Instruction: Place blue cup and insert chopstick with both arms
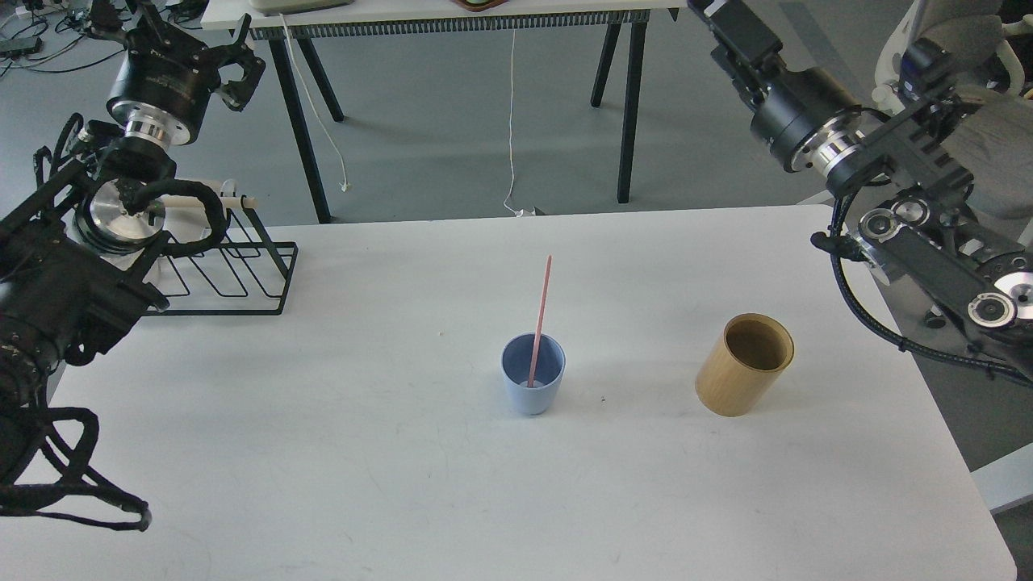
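Observation:
The blue cup (533, 386) stands upright near the middle of the white table (323, 452). The pink chopstick (542, 311) stands in it, leaning back against the far rim, with nothing holding it. My left gripper (194, 48) is raised at the far left, above and behind the table, with its fingers spread and empty. My right gripper (730, 28) is raised high at the top right, far from the cup. Its fingertips are cut off by the top edge of the view.
A tan bamboo-coloured cylinder holder (744, 365) stands open-topped to the right of the cup. A black wire rack (230, 270) sits at the table's far left. A dark-legged table (452, 16) and a white chair (960, 105) stand behind.

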